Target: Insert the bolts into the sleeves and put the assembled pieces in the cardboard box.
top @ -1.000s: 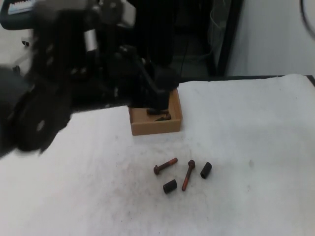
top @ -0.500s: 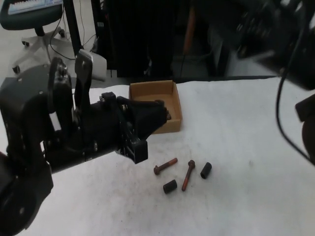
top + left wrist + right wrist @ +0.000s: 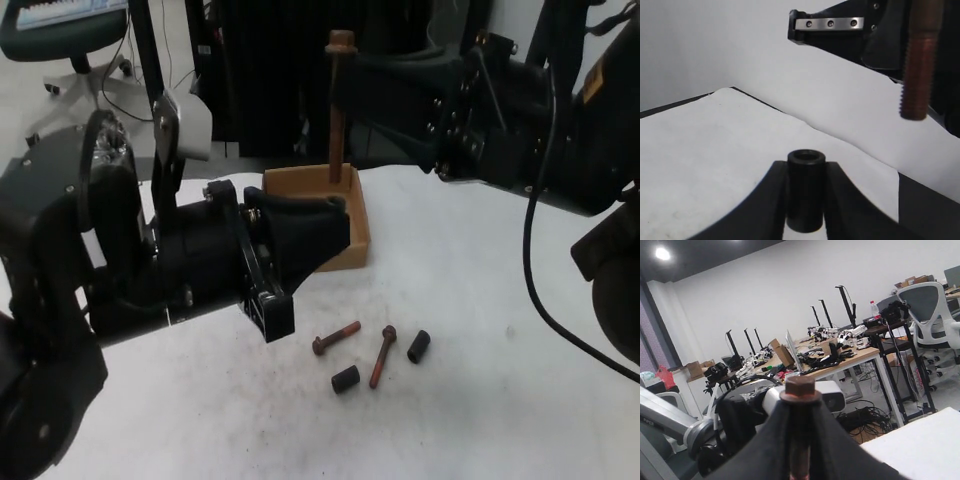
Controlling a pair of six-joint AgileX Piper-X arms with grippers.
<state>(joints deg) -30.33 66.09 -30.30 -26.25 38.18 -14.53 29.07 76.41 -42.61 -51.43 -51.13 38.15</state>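
Observation:
My left gripper (image 3: 806, 169) is shut on a black sleeve (image 3: 806, 192), held upright with its open end up; in the high view this gripper (image 3: 318, 226) sits in front of the cardboard box (image 3: 355, 212). My right gripper (image 3: 800, 412) is shut on a rust-red bolt (image 3: 800, 390), which hangs upright (image 3: 338, 110), head up, over the box. The bolt's threaded tip (image 3: 919, 70) is above the sleeve and off to one side, clear of it. Two more bolts (image 3: 336, 338) (image 3: 382, 355) and two sleeves (image 3: 345, 379) (image 3: 418, 346) lie on the white cloth.
The bench is covered by a white cloth (image 3: 500, 400) with free room to the right of the loose parts. The left arm's bulk (image 3: 110, 270) covers the left side. Black stands and an office chair (image 3: 60, 40) lie beyond the bench.
The right arm has swung in from the upper right with the bolt and now holds it over the box. The left arm has pulled back from the box and edged its gripper forward.

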